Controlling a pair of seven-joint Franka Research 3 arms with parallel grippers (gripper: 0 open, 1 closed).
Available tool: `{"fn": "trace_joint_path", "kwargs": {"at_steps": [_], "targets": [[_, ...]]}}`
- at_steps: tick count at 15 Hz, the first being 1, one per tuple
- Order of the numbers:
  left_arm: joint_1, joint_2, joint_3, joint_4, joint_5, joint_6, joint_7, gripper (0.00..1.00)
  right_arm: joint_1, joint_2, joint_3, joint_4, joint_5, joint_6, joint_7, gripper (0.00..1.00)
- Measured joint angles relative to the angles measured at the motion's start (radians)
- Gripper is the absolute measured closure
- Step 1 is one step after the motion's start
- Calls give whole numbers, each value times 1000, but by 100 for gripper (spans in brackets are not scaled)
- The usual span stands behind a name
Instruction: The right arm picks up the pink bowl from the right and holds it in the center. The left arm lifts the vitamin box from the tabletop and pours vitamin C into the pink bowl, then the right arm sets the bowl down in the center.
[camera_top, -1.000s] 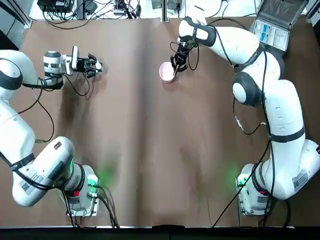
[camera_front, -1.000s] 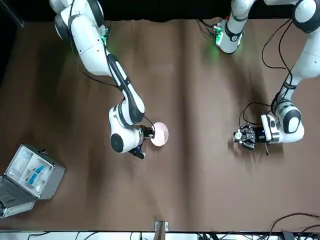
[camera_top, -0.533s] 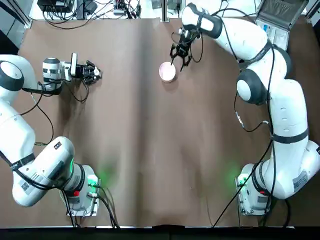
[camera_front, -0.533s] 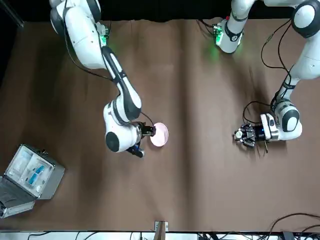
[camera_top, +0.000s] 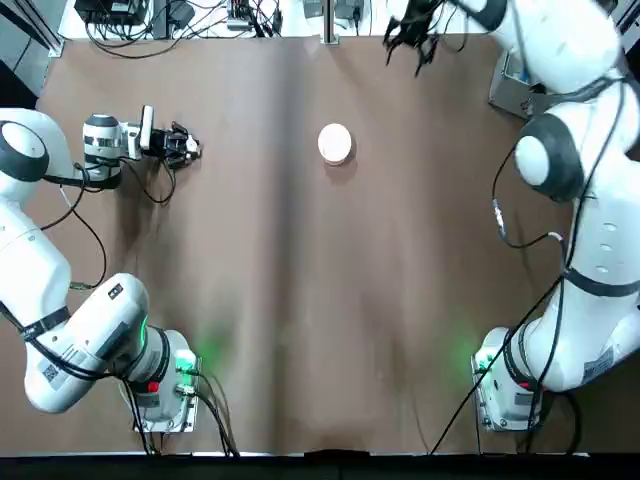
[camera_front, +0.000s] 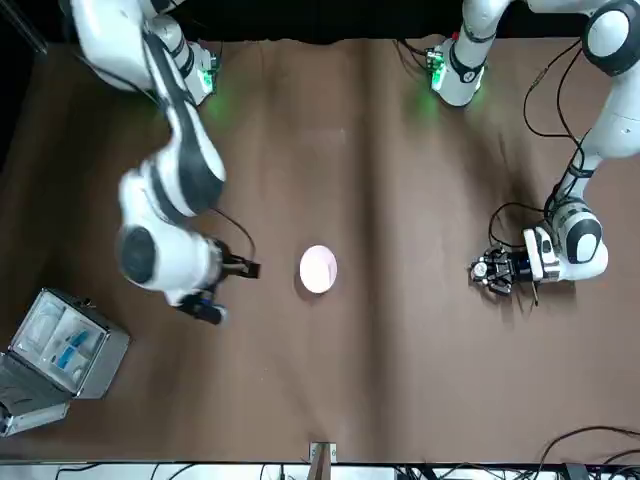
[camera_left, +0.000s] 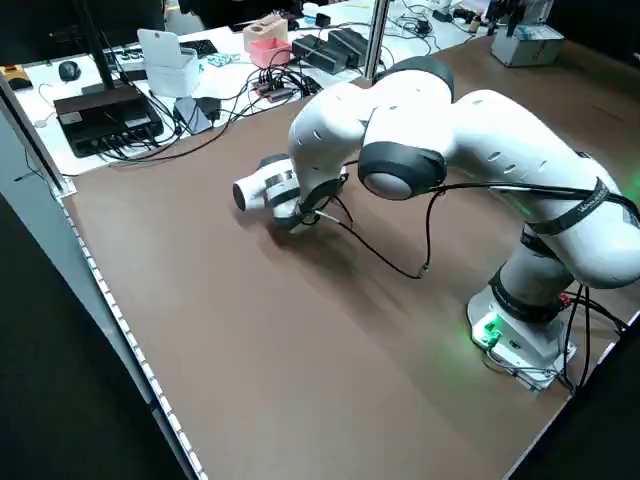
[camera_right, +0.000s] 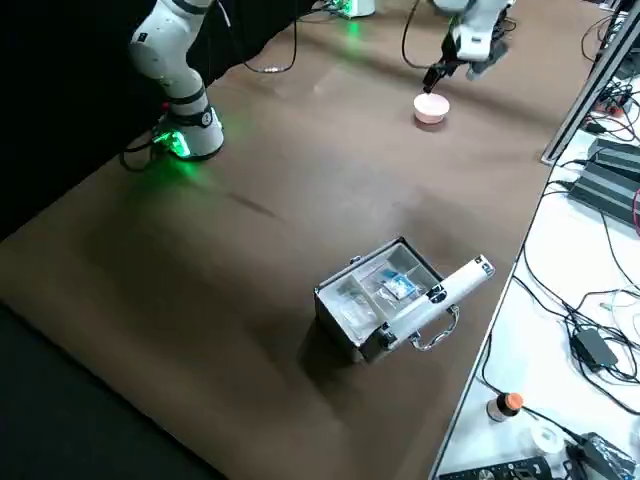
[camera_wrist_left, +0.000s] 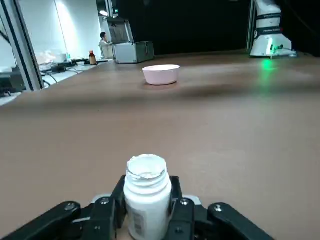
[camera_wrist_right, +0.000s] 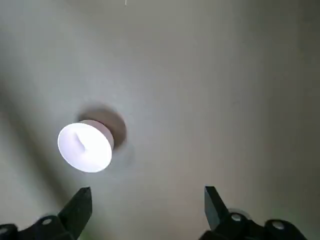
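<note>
Between left end effector's (camera_wrist_left: 149, 210) closed fingers, open white bottle (camera_wrist_left: 147, 200); right end effector (camera_wrist_right: 148, 212) wide.

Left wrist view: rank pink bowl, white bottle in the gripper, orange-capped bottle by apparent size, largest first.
1. White bottle, nearest the camera
2. Pink bowl
3. Orange-capped bottle

Apparent size only; distances differ.

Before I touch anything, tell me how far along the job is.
Looks done: the bowl sits on the table, released by the open right pincer nearby. In hand: the uncapped bottle, upright in the left pincer. Possibly left: setting it down; whether it has poured, I cannot tell.
</note>
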Motion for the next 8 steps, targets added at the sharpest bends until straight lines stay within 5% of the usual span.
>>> {"fn": "trace_joint_path", "kwargs": {"at_steps": [4,8], "targets": [[0,-14,6,-16,11,0,-65,64,-97,-125,-2,-1,-80,-141,-101,1],[1,-31,12,-37,23,-1,-67,64,-176,-209,-2,-1,-188,-162,-260,1]]}}
